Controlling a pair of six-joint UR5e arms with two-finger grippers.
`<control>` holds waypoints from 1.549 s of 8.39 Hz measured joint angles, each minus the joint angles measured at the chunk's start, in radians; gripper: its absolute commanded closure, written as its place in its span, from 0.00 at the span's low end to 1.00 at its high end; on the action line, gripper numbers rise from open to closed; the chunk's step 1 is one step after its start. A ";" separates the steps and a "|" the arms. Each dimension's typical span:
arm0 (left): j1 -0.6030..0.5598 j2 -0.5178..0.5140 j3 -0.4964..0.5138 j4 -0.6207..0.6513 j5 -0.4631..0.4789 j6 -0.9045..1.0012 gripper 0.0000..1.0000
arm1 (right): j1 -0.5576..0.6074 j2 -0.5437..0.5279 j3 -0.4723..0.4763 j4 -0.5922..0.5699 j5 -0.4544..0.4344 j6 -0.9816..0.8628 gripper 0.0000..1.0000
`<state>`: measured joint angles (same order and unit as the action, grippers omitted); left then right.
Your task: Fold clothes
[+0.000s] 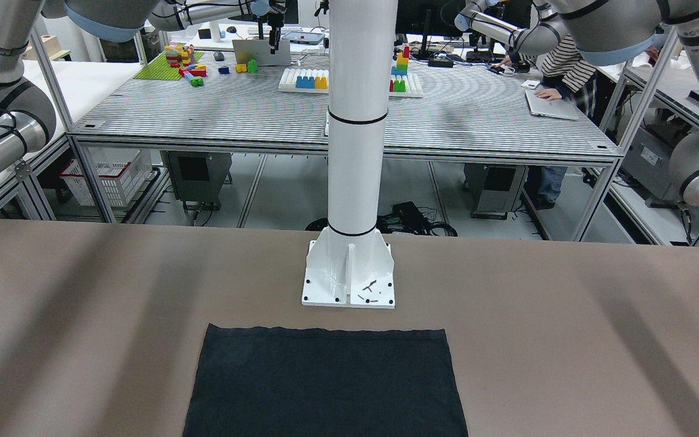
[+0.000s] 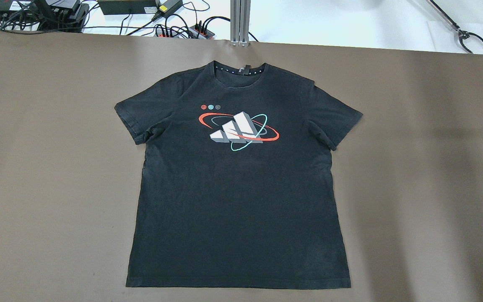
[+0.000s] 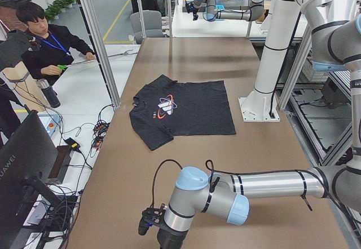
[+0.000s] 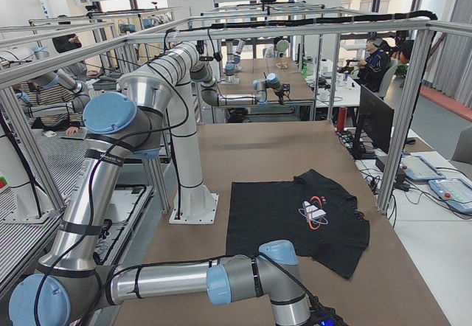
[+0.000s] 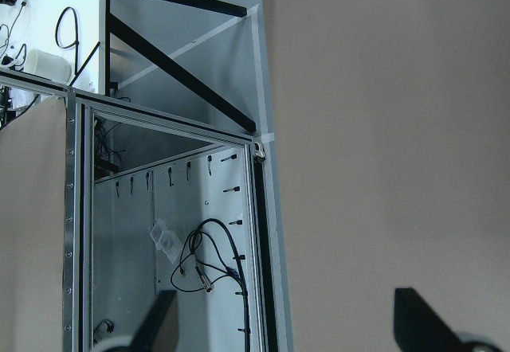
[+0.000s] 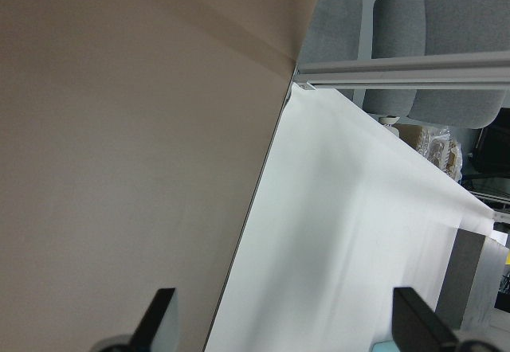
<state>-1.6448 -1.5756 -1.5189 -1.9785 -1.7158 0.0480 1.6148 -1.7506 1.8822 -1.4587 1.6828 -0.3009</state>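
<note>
The clothes are one black T-shirt [image 2: 237,201] with a white, red and teal chest print. It lies flat and face up in the middle of the brown table [image 2: 413,167], collar towards the far edge; its hem end shows in the front-facing view [image 1: 325,382]. Both sleeves are spread out. My left gripper [image 5: 291,320] is open over the table's left end, nothing between its fingers, far from the shirt. My right gripper [image 6: 287,320] is open too, hanging over the table's right edge beside a white surface. Neither gripper shows in the overhead view.
The white pillar's base plate [image 1: 349,273] stands just behind the shirt's hem. My left arm [image 3: 192,204] stretches low over the table's near end. A person [image 3: 48,40] sits beside the table's far side. Cables [image 2: 183,29] lie beyond the far edge.
</note>
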 measured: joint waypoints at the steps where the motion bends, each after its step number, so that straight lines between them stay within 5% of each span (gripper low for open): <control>1: 0.000 0.000 0.000 0.000 0.000 -0.001 0.06 | 0.000 0.001 0.001 0.000 0.000 0.000 0.06; 7: 0.002 -0.017 -0.033 0.000 -0.033 -0.004 0.06 | -0.002 0.004 0.011 0.124 0.005 0.008 0.06; 13: 0.039 -0.076 -0.041 -0.016 -0.079 -0.009 0.05 | -0.005 0.014 0.010 0.164 0.134 0.148 0.06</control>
<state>-1.6056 -1.6514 -1.5594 -1.9942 -1.7945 0.0393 1.6103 -1.7370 1.8917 -1.2942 1.8167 -0.1534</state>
